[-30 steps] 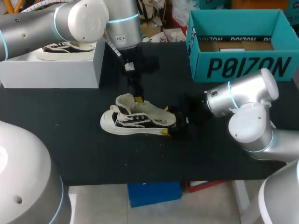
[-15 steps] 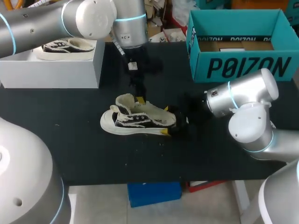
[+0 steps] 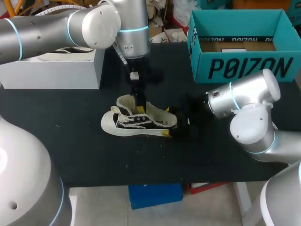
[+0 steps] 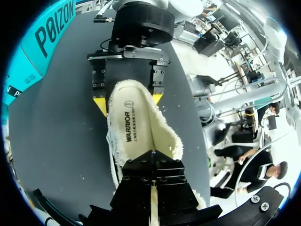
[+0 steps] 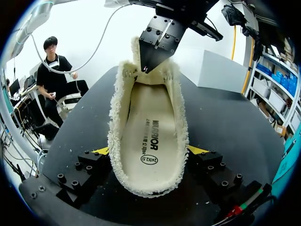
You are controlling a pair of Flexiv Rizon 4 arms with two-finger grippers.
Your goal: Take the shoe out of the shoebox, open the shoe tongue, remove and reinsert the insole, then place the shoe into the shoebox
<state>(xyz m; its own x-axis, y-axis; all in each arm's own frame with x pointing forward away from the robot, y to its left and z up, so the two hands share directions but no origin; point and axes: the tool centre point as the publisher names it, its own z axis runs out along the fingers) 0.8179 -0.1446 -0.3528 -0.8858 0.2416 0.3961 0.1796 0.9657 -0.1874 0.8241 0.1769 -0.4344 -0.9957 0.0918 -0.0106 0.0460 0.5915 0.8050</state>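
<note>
One shoe [image 3: 141,121] on table [image 3: 211,150], far from edges, right gripper [image 5: 149,150] clamping it, left gripper [image 3: 139,108] at its opening, state unclear.

Bright overhead light, faint shadows on the table [image 3: 70,141], sheen on the right arm [image 3: 249,94].

My right gripper [image 5: 149,150]: blk w/ yellow tips. On the shoe [image 3: 141,123]: blk upper, white laces, cream sole + lining; insole [image 5: 150,132] cream w/ blk print. Teal shoebox [image 3: 244,68], blk lettering; table [image 3: 70,141] blk.
</note>
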